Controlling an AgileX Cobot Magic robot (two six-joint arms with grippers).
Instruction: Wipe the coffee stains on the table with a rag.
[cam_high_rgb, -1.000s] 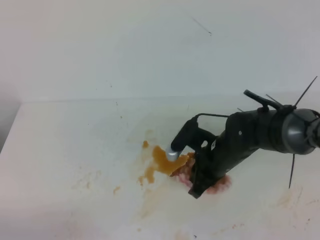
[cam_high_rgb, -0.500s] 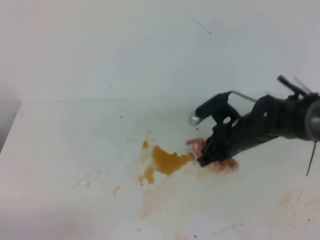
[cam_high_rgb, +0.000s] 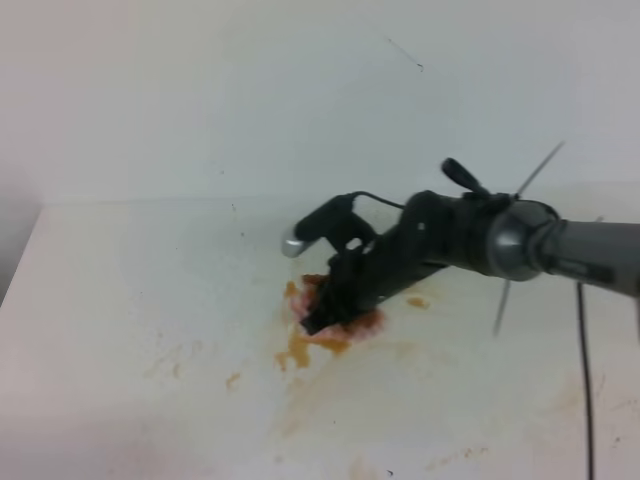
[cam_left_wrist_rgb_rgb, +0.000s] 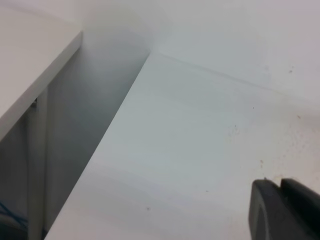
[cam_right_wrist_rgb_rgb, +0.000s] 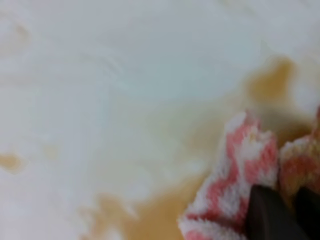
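My right gripper (cam_high_rgb: 325, 312) is shut on the pink-and-white striped rag (cam_high_rgb: 345, 328) and presses it onto the white table (cam_high_rgb: 140, 290) on top of the amber-brown coffee stains (cam_high_rgb: 296, 350). The right wrist view shows the rag (cam_right_wrist_rgb_rgb: 232, 182) bunched at my dark fingertips (cam_right_wrist_rgb_rgb: 270, 215), with brown liquid (cam_right_wrist_rgb_rgb: 155, 217) beside it. A small brown spot (cam_high_rgb: 418, 302) lies right of the rag, and pale tan smears (cam_high_rgb: 300, 405) spread toward the front. The left gripper shows only as a dark fingertip (cam_left_wrist_rgb_rgb: 285, 210) at the corner of the left wrist view, over bare table.
The table's left edge (cam_left_wrist_rgb_rgb: 107, 150) drops off beside a second white surface (cam_left_wrist_rgb_rgb: 30, 65). A white wall (cam_high_rgb: 300, 90) stands behind the table. Faint tan smears (cam_high_rgb: 170, 360) mark the left front, and more faint marks (cam_high_rgb: 575, 395) the right front.
My right gripper has dragged the rag leftward from the puddle's right side onto it. Most of the puddle is now covered or smeared, and a small brown spot is left behind at the right.
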